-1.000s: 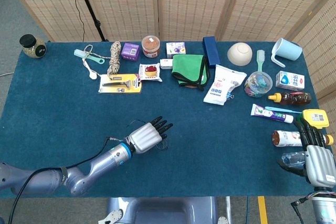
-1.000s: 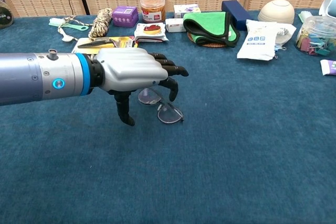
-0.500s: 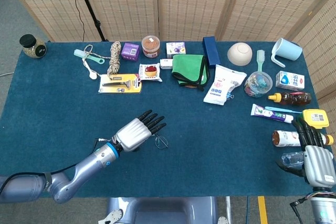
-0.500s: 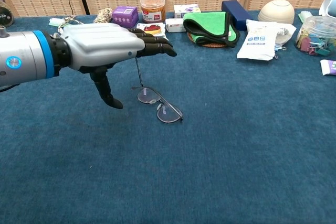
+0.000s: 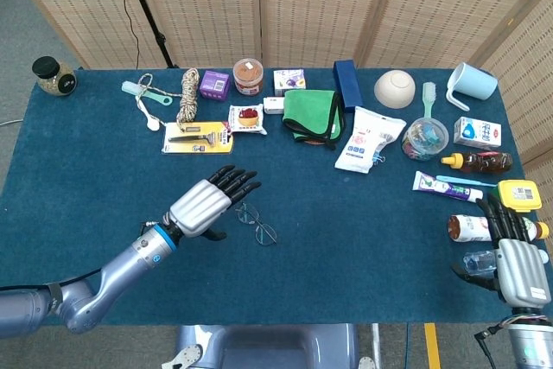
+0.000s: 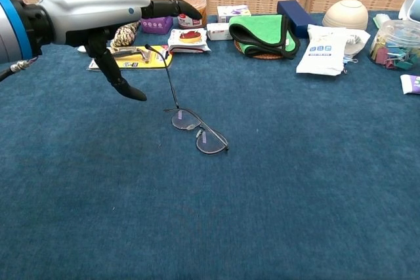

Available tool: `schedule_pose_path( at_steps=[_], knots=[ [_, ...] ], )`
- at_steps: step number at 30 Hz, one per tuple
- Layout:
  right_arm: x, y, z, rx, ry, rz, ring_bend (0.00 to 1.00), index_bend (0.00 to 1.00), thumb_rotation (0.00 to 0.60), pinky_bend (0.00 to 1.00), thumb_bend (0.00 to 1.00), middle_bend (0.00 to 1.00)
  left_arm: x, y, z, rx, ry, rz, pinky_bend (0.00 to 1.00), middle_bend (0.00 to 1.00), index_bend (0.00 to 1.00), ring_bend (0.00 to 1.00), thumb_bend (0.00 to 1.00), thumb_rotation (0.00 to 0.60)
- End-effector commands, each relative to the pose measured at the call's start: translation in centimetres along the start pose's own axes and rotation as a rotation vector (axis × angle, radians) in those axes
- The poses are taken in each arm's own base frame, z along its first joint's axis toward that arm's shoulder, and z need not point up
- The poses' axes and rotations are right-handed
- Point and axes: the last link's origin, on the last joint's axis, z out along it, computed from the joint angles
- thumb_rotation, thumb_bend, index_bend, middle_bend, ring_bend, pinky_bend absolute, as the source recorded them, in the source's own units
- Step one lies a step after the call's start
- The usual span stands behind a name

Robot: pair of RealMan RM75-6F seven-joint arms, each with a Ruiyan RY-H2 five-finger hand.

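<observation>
- Thin wire and glass: the spectacles (image 5: 256, 224) lie on the blue cloth, light and fragile.
- Left hand (image 5: 204, 203) hovers beside them, fingers spread, empty.
- Best pinched at the bridge.

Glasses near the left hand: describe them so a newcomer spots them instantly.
On the blue table, look at the bare middle stretch just right of the left hand. The glasses lie there alone: thin wire frame, clear lenses, one temple sticking up.
</observation>
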Motion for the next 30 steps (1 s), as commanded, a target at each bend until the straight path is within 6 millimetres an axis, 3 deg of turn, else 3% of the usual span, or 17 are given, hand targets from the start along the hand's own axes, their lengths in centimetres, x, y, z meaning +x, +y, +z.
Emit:
schedule_pose_path(
  at_steps=[1, 5, 11, 17, 21, 25, 30],
  knots=[
    [0.0, 0.0, 0.0, 0.002, -0.002, 0.0, 0.0, 0.03, 0.6, 0.0, 0.0, 0.0, 0.8, -0.7, 0.1, 0.013, 0.026, -0.051, 0.0, 0.0, 0.06, 0.0, 0.02, 0.6],
    [0.0, -0.2, 0.1, 0.007, -0.003, -0.001, 0.0, 0.03, 0.6, 0.0, 0.0, 0.0, 0.9, -1.5, 0.4, 0.035, 0.039, -0.163, 0.04, 0.04, 0.17, 0.02, 0.03, 0.6],
    [0.0, -0.3, 0.0, 0.008, -0.004, -0.005, 0.0, 0.03, 0.6, 0.0, 0.0, 0.0, 0.4, -3.1, 1.4, 0.065, -0.012, -0.279, 0.17, 0.17, 0.26, 0.17, 0.03, 0.6],
    [0.0, -0.5, 0.0, 0.008, -0.005, -0.009, 0.0, 0.03, 0.6, 0.0, 0.0, 0.0, -0.3, -4.0, 2.7, 0.085, -0.091, -0.376, 0.22, 0.2, 0.28, 0.2, 0.03, 0.6],
    [0.0, -0.5, 0.0, 0.005, -0.003, -0.013, 0.0, 0.03, 0.6, 0.0, 0.0, 0.0, -0.9, -4.4, 3.2, 0.092, -0.091, -0.423, 0.21, 0.18, 0.22, 0.16, 0.02, 0.6],
    [0.1, -0.5, 0.0, 0.002, -0.002, -0.015, 0.0, 0.03, 0.6, 0.0, 0.0, 0.0, -1.8, -4.1, 3.0, 0.086, -0.108, -0.464, 0.14, 0.06, 0.09, 0.03, 0.02, 0.6],
    [0.0, -0.5, 0.0, 0.002, -0.005, -0.015, 0.0, 0.03, 0.6, 0.0, 0.0, 0.0, -3.2, -3.1, 2.6, 0.059, -0.159, -0.506, 0.08, 0.0, 0.0, 0.0, 0.03, 0.6]
  ],
)
